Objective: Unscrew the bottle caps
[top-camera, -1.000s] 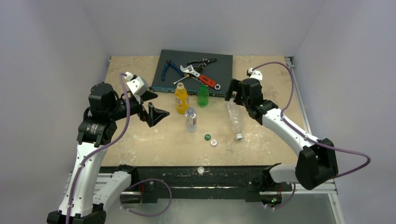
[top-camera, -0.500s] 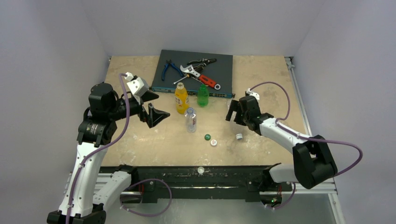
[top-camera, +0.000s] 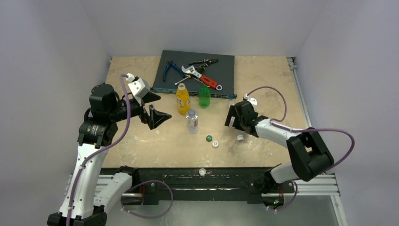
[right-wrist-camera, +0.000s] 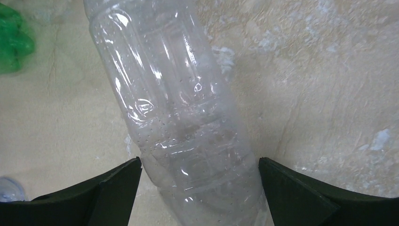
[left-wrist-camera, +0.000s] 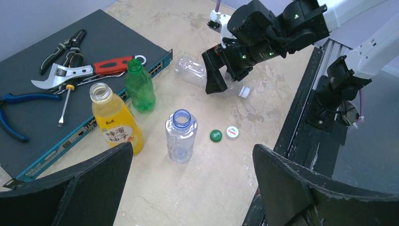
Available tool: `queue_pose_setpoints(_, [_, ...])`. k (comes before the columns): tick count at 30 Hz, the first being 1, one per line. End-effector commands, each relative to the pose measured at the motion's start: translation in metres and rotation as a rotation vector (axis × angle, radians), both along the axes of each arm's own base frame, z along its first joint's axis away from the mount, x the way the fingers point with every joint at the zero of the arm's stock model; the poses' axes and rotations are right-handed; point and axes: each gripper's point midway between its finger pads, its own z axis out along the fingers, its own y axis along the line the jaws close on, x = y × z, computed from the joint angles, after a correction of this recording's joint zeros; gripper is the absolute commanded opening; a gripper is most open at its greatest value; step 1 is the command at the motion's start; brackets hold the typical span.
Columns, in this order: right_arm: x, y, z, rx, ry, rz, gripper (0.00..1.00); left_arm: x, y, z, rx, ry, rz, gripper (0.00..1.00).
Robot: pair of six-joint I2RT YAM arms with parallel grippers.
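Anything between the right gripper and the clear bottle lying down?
Nothing visible. The right gripper hangs open over the large clear bottle, one finger on each side of it, with only bare table beside it.

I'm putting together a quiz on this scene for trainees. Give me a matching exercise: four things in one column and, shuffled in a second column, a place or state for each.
Things
1. large clear bottle
2. orange bottle
3. green cap
4. red-handled wrench

Places or states
A. on the dark box
B. flat beside a white cap
C. lying on its side
D. standing upright, uncapped

Pairs: 1-C, 2-D, 3-B, 4-A
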Motion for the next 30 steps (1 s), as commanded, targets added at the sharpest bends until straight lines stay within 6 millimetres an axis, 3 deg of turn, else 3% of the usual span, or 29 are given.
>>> queue_pose_setpoints(1, [0.001, 0.012, -0.006, -0.030, -0.019, -0.016, 0.99, -0.002, -0.002, 0.013, -0.004, -0.075, -0.030, 1.00])
queue_pose_setpoints(8, [-0.004, 0.008, -0.018, -0.098, 0.020, -0.068, 0.99, -0.005, 0.000, 0.015, 0.014, -0.105, -0.027, 1.00])
queue_pose_setpoints(14, [0.004, 0.008, 0.010, -0.085, -0.052, -0.081, 0.81, -0.009, -0.001, 0.015, 0.021, -0.124, -0.047, 1.00])
queue_pose_setpoints(18, [0.012, 0.009, 0.053, -0.061, -0.155, -0.075, 0.76, -0.014, -0.004, 0.017, 0.041, -0.175, -0.106, 1.00])
queue_pose_setpoints(23, [0.017, 0.016, 0.126, -0.003, -0.280, -0.011, 0.74, -0.015, -0.003, 0.025, 0.124, -0.340, -0.170, 1.00])
queue_pose_setpoints(30, [0.006, 0.077, 0.238, 0.209, -0.415, 0.341, 0.73, -0.023, 0.004, 0.061, 0.360, -0.918, -0.264, 1.00])
